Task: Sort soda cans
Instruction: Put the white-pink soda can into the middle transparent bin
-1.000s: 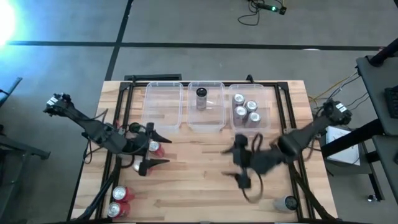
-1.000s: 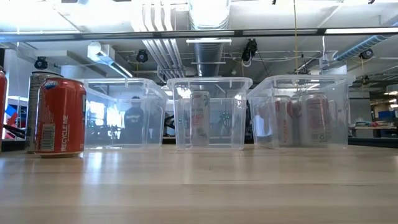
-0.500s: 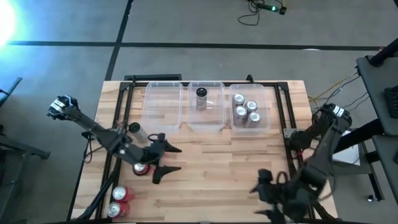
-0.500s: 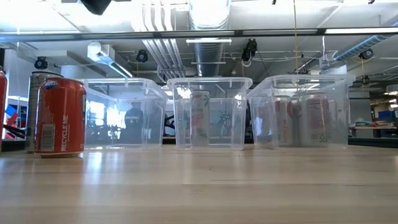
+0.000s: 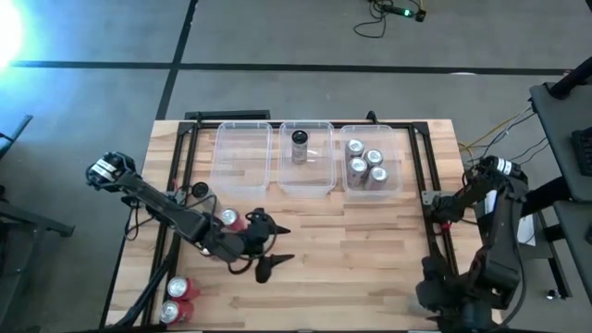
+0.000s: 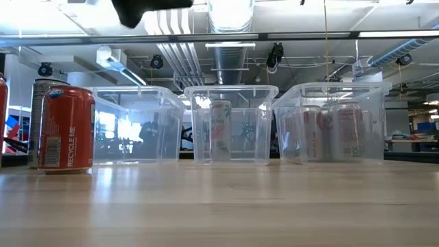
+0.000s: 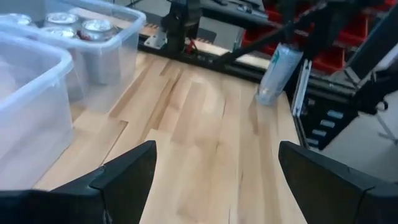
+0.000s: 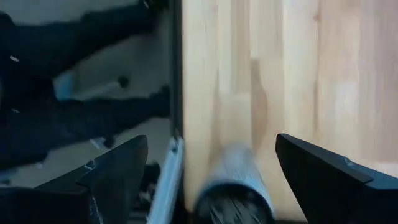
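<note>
The table (image 5: 370,240) is pale wood in lengthwise strips. Three bins (image 5: 306,159) are clear plastic. The cans (image 5: 364,165) in the right one show silver tops; a red can (image 6: 66,130) carries white lettering. The arms are black. The floor is grey with dark lines.

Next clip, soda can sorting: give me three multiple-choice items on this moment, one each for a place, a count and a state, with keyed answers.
1. Where is the left gripper?
A. over the open table in front of the bins
B. inside the right bin
C. off the table

2. How many cans stand in the middle bin?
A. none
B. one
C. four

3. How do the left gripper's fingers stand?
A. shut on a red can
B. shut on nothing
C. open and empty

Answers: 1 A, the high view shows it above bare wood; 2 B, a single can stands there; 3 C, the left wrist view shows the fingers spread with only table between them.
</note>
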{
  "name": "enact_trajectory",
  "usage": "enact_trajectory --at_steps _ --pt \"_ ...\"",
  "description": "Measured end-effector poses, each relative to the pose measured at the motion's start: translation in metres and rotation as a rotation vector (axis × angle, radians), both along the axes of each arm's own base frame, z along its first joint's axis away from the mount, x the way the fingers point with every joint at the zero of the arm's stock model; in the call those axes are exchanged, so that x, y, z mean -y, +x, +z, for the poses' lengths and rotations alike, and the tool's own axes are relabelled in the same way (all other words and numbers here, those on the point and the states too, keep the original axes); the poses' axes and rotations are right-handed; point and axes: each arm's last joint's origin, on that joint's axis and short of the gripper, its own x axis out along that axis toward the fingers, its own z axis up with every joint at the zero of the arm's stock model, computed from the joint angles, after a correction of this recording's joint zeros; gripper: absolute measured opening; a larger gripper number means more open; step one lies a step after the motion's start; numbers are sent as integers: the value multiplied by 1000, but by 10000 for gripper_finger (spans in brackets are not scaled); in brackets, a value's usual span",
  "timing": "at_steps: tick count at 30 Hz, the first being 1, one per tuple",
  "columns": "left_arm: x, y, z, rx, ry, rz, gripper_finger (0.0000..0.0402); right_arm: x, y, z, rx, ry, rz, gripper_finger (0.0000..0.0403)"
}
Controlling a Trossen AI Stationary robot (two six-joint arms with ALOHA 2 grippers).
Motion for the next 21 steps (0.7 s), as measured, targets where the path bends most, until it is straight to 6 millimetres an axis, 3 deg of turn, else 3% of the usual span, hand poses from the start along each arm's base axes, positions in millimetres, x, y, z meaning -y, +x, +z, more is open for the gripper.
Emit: enact_trajectory --at_steps 5,10,21 --pt "8 16 9 22 -10 19 322 1 -12 -2 -64 -52 81 337" --pt "13 25 5 12 -17 40 322 -1 -22 -5 -84 -66 130 344" --pt "12 27 -5 0 -39 102 322 2 -25 -28 -105 -130 156 361"
